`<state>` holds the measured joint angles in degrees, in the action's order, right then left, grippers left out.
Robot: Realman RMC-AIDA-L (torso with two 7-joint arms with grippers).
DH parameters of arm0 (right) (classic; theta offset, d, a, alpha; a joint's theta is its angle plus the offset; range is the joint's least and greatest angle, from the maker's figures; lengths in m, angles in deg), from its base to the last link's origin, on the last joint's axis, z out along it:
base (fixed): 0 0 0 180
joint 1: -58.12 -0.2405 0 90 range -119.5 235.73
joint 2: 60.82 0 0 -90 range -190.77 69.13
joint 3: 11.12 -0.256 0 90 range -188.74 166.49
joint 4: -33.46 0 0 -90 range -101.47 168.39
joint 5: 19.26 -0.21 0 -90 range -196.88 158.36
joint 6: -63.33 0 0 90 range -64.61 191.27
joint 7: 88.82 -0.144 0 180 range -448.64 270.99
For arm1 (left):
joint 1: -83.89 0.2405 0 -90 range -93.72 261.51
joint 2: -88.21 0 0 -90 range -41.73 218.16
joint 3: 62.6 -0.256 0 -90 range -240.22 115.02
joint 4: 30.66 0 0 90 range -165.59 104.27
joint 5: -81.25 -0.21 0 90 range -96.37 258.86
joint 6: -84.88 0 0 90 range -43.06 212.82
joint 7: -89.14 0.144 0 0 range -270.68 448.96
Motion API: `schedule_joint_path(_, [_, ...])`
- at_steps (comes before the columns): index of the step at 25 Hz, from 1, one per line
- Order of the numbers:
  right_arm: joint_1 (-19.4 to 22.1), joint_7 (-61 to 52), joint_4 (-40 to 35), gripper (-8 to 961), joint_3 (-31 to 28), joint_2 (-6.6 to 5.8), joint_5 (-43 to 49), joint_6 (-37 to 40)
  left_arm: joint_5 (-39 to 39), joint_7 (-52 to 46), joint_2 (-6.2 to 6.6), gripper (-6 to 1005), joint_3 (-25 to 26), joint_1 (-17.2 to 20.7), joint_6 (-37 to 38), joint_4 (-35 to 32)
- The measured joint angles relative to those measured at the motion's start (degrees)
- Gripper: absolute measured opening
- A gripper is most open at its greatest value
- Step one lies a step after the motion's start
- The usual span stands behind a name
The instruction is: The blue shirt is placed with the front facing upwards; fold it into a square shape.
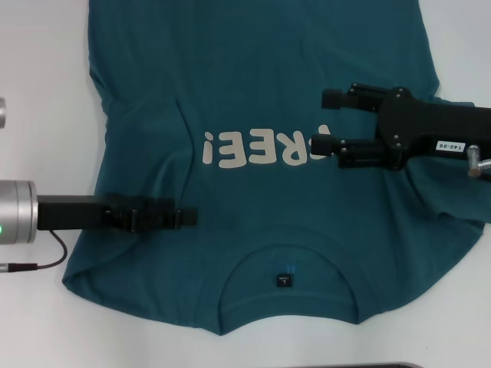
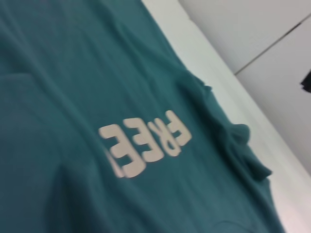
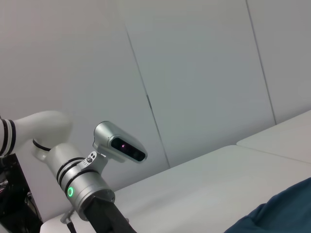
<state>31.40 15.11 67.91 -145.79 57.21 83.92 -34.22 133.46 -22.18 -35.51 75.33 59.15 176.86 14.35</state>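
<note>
While the blue shirt [image 1: 261,115] is lying front-up across the white table [image 1: 38,61], with its collar [image 1: 288,284] toward us and the "FREE!" lettering [image 1: 265,148] reading upside down, we are holding both arms low over it. Our left gripper [image 1: 180,218] is reaching in over the shirt's left shoulder area; its fingers are standing open, gripping nothing that we can see. Our right gripper [image 1: 328,121] is hovering over the end of the lettering with its two fingers spread well apart and empty.

We are judging the cloth to be light, soft and limp: it is already rumpling near both sleeves, so it will sag and crease unless lifted at two points. We are favouring pinches at a side edge, near shoulder and hem. No containers are showing in any view.
</note>
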Motion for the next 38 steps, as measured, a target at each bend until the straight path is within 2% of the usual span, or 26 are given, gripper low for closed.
schedule_joint_path(13, [0.14,0.03,0.5,916,0.02,-0.06,-0.17,0.22,5.78,1.01,0.4,708,0.38,-1.28,2.49,1.59])
schedule_joint_path(19, [0.43,-0.37,0.53,916,-0.83,-0.16,-0.23,0.06,8.1,1.24,0.03,706,0.37,-1.67,1.35,3.1])
schedule_joint_path(28, [1.32,-2.57,0.78,916,-3.83,-1.45,-0.21,0.05,8.89,1.39,0.27,715,2.47,-1.44,-1.97,3.21])
schedule_joint_path(38, [5.51,-13.42,8.77,914,-5.95,-3.13,0.99,-0.01,8.69,1.31,1.2,839,4.72,-1.48,-2.65,3.49])
